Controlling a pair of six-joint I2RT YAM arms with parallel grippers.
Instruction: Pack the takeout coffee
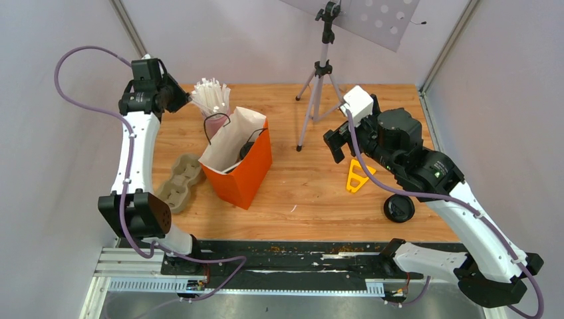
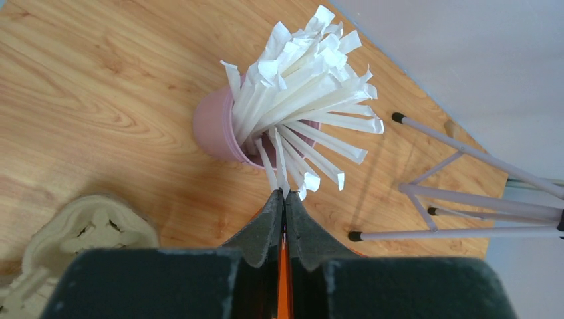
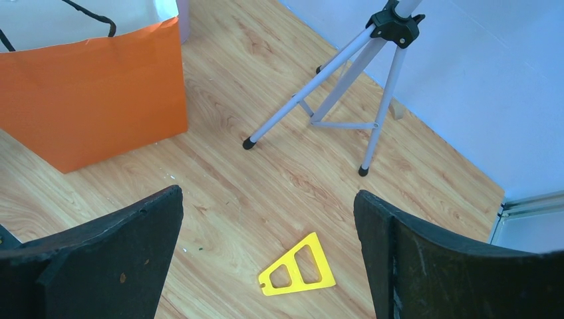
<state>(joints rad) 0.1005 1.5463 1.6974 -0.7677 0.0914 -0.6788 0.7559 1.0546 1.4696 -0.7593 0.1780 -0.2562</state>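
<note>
The takeout coffee does not show clearly; only a dark round shape [image 1: 247, 149] lies inside the orange paper bag [image 1: 249, 176], and I cannot tell what it is. A black round lid [image 1: 399, 208] sits on the table at the near right. My left gripper [image 1: 181, 100] is at the pink cup of white paper sticks [image 2: 216, 126]. Its jaws [image 2: 284, 195] are shut, with the end of one white stick [image 2: 278, 166] just at the tips, not between them. My right gripper [image 1: 336, 143] hangs open over bare wood, nothing between its fingers [image 3: 267, 199].
A grey-brown pulp cup tray [image 1: 181, 183] lies left of the bag. A yellow plastic triangle [image 3: 297, 268] lies under the right gripper. A tripod [image 1: 319, 100] stands at the back middle. The bag's orange wall [image 3: 93, 93] rises left of the right gripper.
</note>
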